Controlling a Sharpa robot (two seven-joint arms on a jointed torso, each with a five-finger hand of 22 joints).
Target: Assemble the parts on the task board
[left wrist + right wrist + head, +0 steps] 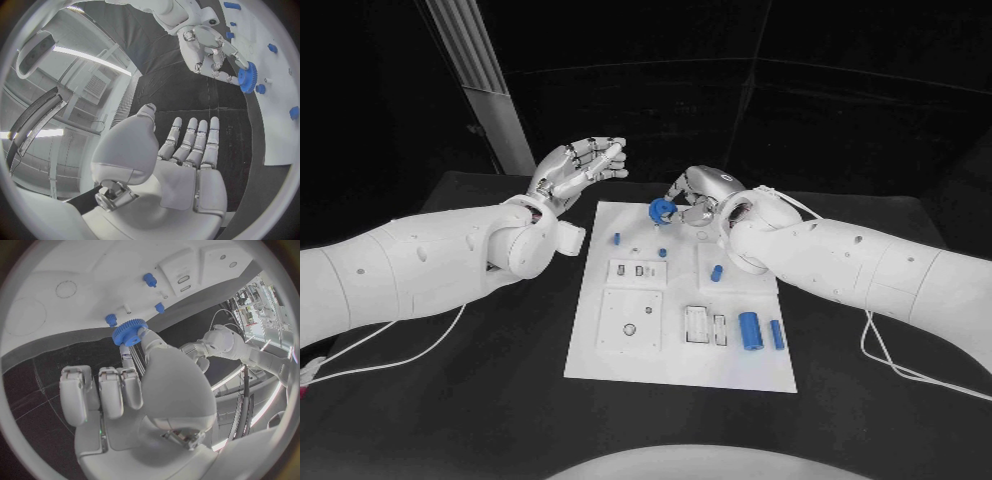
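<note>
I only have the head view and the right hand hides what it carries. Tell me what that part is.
Observer: The right hand holds a blue toothed gear, pinched at its fingertips.
Operator: Say where it sits relative to the board.
Observer: Over the task board near its far edge, beside a small blue peg.
Operator: Report the left hand.
Observer: The left hand holds nothing, palm open, fingers extended side by side, off the board.

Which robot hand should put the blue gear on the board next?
The right hand: it already pinches the blue gear over the task board's far end. The left hand is raised beside the board, holding nothing.
</note>
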